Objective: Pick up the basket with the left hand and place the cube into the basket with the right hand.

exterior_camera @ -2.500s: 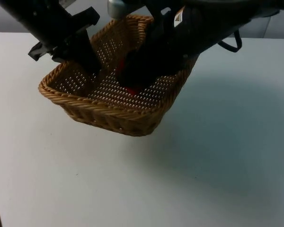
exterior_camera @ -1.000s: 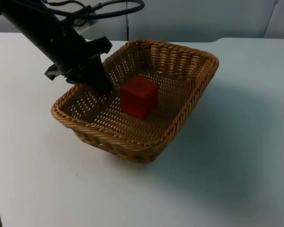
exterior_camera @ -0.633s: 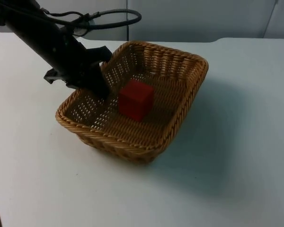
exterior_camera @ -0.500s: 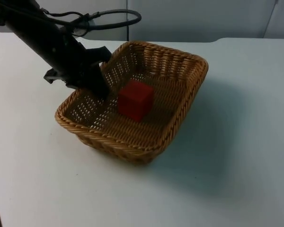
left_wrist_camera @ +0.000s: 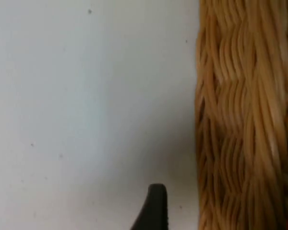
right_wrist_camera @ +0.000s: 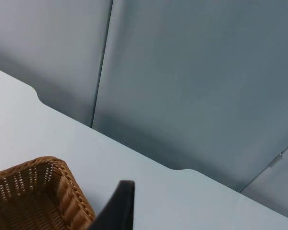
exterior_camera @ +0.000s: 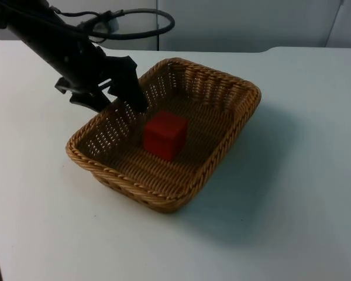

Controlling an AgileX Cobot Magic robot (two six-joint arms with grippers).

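Note:
A woven wicker basket [exterior_camera: 114, 175] stands on the white table, left of centre. A red cube [exterior_camera: 164, 134] lies on its floor, near the middle. My left gripper [exterior_camera: 121, 105] is at the basket's far left rim with its jaws open, one finger inside the rim and one outside. In the left wrist view a black fingertip [left_wrist_camera: 154, 206] stands a small gap away from the basket's outer wall [left_wrist_camera: 245, 120]. My right gripper is raised and looks past a black fingertip [right_wrist_camera: 120, 206] at one corner of the basket [right_wrist_camera: 43, 191], with nothing between its fingers.
The grey partition wall [right_wrist_camera: 182, 72] closes off the table's far edge. White table top [exterior_camera: 292, 193] stretches to the right of the basket and in front of it.
My left gripper has opened and let go of the basket's left rim. The basket has settled on the table, shifted slightly. The right arm pulled up out of the basket earlier, leaving the cube inside.

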